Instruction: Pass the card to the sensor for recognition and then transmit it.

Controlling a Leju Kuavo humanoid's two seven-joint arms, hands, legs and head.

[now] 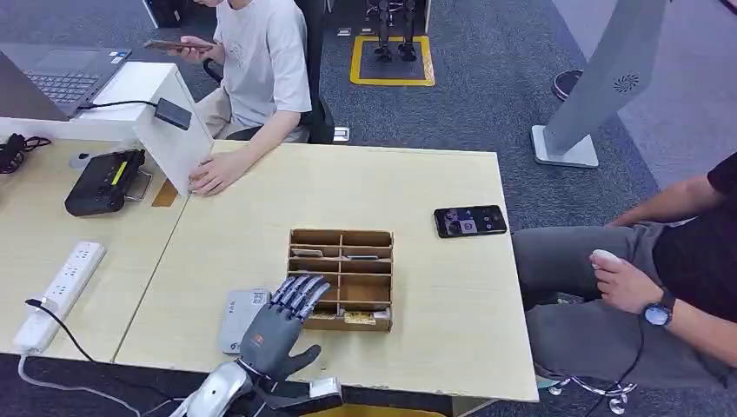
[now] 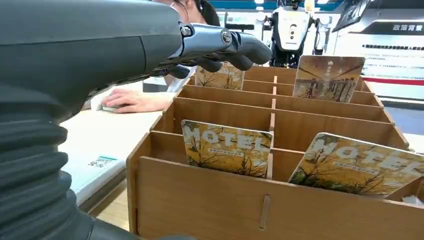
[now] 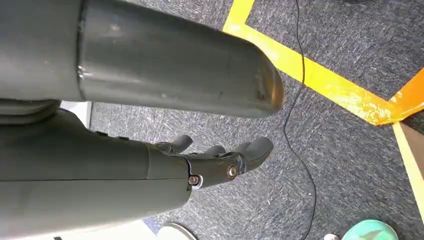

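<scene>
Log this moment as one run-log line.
left hand: open, above wooden card box near edge | hotel cards: in box, untouched | right hand: hanging, holds nothing

Left hand (image 2: 220, 47) empty, dark fingers (image 2: 245, 50) stretched over wooden compartment box (image 2: 200, 205) on bench (image 2: 107, 135). Hotel cards lean in slots: two near (image 2: 227, 148) (image 2: 357, 165), two far (image 2: 220, 78) (image 2: 327, 78). Person's hand (image 2: 132, 100) flat on bench behind.

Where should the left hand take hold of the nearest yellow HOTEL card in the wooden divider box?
Pinch the yellow HOTEL card by its exposed upper edge, coming from above: it leans in a narrow slot of the wooden divider box, lower part hidden. Left hand hovers open nearby.
</scene>
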